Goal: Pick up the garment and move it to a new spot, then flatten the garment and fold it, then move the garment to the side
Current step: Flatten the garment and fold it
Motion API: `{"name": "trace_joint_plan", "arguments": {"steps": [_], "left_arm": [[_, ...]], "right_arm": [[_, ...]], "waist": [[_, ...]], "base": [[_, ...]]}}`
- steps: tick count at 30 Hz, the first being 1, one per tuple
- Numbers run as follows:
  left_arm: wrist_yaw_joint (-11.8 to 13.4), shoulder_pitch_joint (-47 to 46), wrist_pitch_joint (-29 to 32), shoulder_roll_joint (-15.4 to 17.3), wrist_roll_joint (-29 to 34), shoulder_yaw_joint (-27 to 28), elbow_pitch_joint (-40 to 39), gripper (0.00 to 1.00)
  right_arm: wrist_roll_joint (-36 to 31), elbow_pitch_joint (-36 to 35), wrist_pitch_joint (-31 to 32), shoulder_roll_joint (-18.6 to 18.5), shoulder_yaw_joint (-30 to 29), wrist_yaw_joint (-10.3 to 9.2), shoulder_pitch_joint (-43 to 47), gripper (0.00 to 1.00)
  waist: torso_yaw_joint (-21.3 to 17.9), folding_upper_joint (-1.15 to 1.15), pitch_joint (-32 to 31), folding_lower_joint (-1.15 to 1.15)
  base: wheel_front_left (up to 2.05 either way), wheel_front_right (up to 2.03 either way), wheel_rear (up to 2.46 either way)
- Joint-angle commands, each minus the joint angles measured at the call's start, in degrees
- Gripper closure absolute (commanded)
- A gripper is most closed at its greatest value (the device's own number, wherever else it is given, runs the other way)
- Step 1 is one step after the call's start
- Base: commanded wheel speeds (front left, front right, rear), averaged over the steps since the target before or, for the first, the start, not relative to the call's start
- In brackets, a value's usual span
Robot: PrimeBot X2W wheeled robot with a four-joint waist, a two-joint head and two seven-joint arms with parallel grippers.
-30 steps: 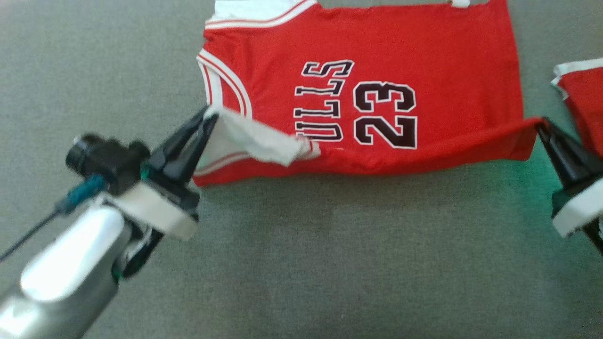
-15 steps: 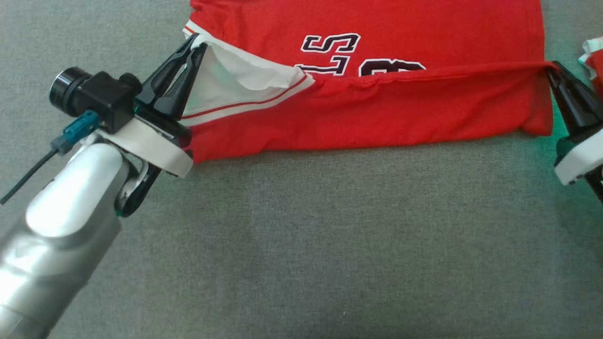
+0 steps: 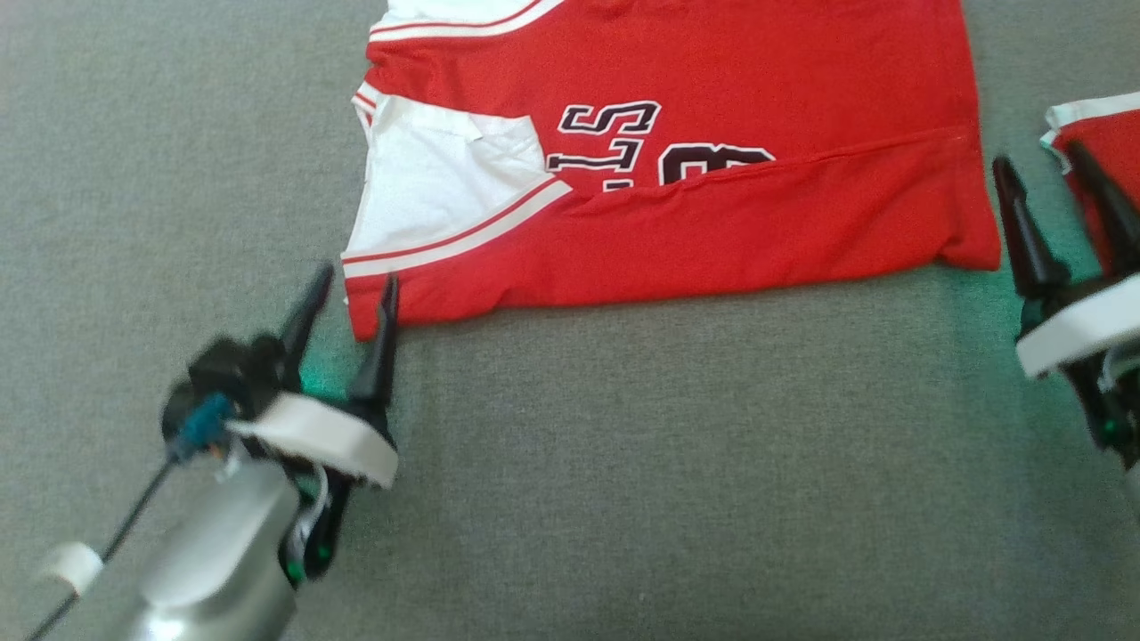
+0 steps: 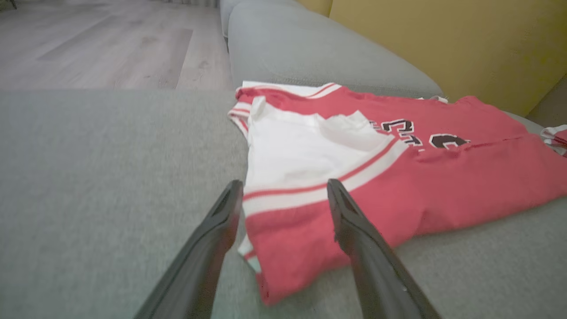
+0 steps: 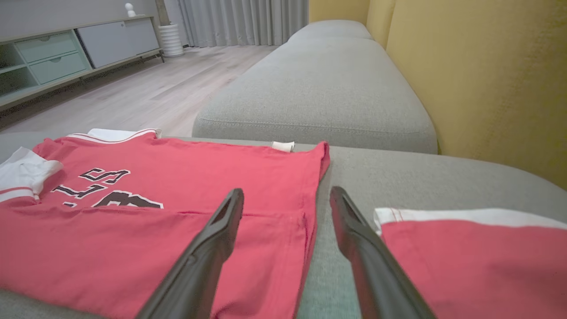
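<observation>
On the grey sofa cushion, you have: one red jersey, lying flat, near edge folded over its lettering. Your left hand: fingers spread wide, straddling the jersey's near-left corner, gripping nothing. Your right hand: spread wide, empty, between jersey and a second red garment.

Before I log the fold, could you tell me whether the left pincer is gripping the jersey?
No, the left pincer stands open, its fingers either side of the jersey corner.
</observation>
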Motion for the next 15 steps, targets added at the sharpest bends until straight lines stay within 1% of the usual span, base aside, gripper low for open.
{"name": "trace_joint_plan", "arguments": {"steps": [1,5,9,12,15], "left_arm": [[0.64,-1.18,-0.58,0.84,-0.58,2.86,-0.72,0.0],[2.76,1.73,0.02,-1.22,-3.23,4.07,2.91,0.0],[4.92,2.67,0.37,-2.27,-4.56,5.22,5.49,0.0],[5.47,3.51,0.43,-3.01,-5.51,5.66,6.33,0.0],[5.32,4.11,0.98,-3.58,-6.01,5.29,6.88,0.0]], "right_arm": [[-0.71,-1.81,-0.61,-0.53,-0.74,-0.04,1.5,0.0],[-2.21,-2.68,-0.61,0.99,-2.43,-0.04,3.22,0.0],[-2.99,-3.04,-0.61,1.71,-3.03,-0.04,3.98,0.0],[-3.43,-2.9,-0.62,2.16,-3.29,-0.04,4.44,0.0],[-3.64,-2.47,-0.62,2.76,-3.6,-0.04,4.91,0.0]], "waist": [[-0.26,0.0,-0.39,0.01],[-0.91,0.0,-0.71,0.01],[-1.44,0.0,-0.81,0.01],[-1.53,0.0,-1.04,0.01],[-1.31,0.0,-1.34,0.01]], "base": [[0.0,0.0,0.0],[0.0,0.0,0.0],[0.0,0.0,0.0],[0.0,0.0,0.0],[0.0,0.0,0.0]]}}
